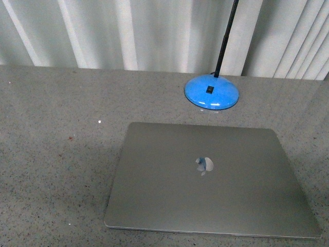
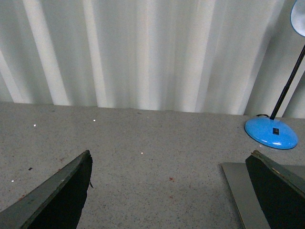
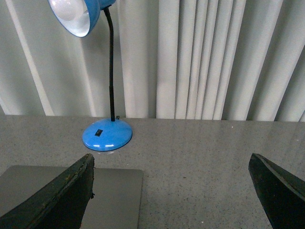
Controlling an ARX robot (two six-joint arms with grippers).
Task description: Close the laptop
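Observation:
The laptop (image 1: 213,177) lies flat on the grey speckled table with its silver lid down, the shiny apple logo facing up. Neither arm shows in the front view. My left gripper (image 2: 169,191) is open above bare table, and a strip of the laptop's lid (image 2: 240,191) shows just inside one dark finger (image 2: 279,193). My right gripper (image 3: 171,191) is open too, with a corner of the laptop (image 3: 112,195) beside one finger (image 3: 57,198). Nothing sits between either pair of fingers.
A blue desk lamp stands behind the laptop, its round base (image 1: 211,92) on the table and its black stem rising to a blue shade (image 3: 76,14). White pleated curtains (image 1: 128,31) close off the back edge of the table.

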